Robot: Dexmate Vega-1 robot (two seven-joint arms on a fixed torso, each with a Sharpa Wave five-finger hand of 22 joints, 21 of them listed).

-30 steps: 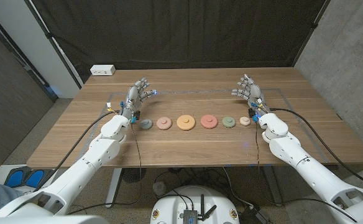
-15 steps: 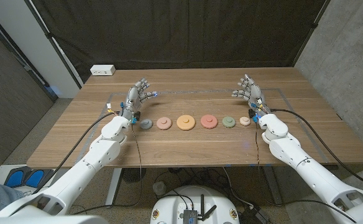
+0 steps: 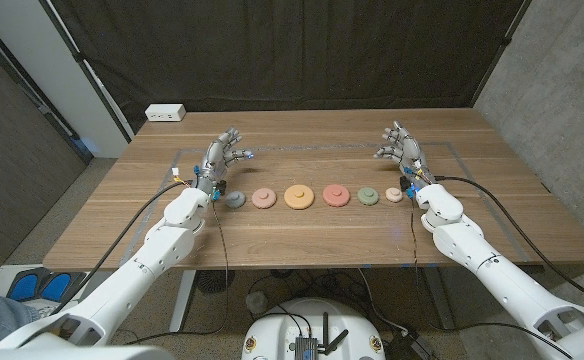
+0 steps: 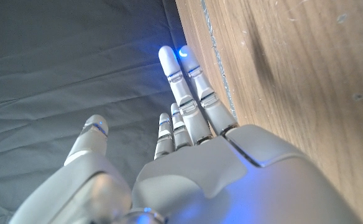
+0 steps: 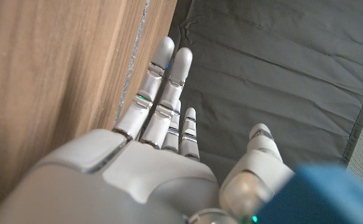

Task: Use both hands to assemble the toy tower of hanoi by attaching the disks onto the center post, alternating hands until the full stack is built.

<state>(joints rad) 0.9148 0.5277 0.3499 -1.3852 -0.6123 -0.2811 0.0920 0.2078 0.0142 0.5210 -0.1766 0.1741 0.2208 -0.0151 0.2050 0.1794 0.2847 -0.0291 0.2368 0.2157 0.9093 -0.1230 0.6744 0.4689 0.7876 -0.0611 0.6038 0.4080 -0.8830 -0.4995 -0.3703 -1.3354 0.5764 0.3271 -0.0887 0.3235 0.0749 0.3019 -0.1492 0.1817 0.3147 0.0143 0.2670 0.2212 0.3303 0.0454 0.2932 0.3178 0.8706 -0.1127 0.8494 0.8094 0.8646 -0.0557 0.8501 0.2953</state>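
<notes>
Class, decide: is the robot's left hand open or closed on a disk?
Open. The left hand holds nothing, fingers extended; the grey disk lies on the table.

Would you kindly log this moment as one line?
stage: not started | left hand: open | right hand: open | disks: row on table, untouched

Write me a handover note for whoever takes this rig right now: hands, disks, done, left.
Left hand: open, holding nothing, fingers apart, beyond the grey disk at the left end of the row.
Right hand: open, holding nothing, fingers apart, beyond the cream disk at the right end.
Disks: six lie apart in one row across the table, left to right: grey, pink disk, orange disk, red disk, green disk, cream.
Done: nothing stacked; no disk is in a hand.
Left: the whole stack. I cannot make out a center post for certain at this picture size; check before the first pick.
</notes>
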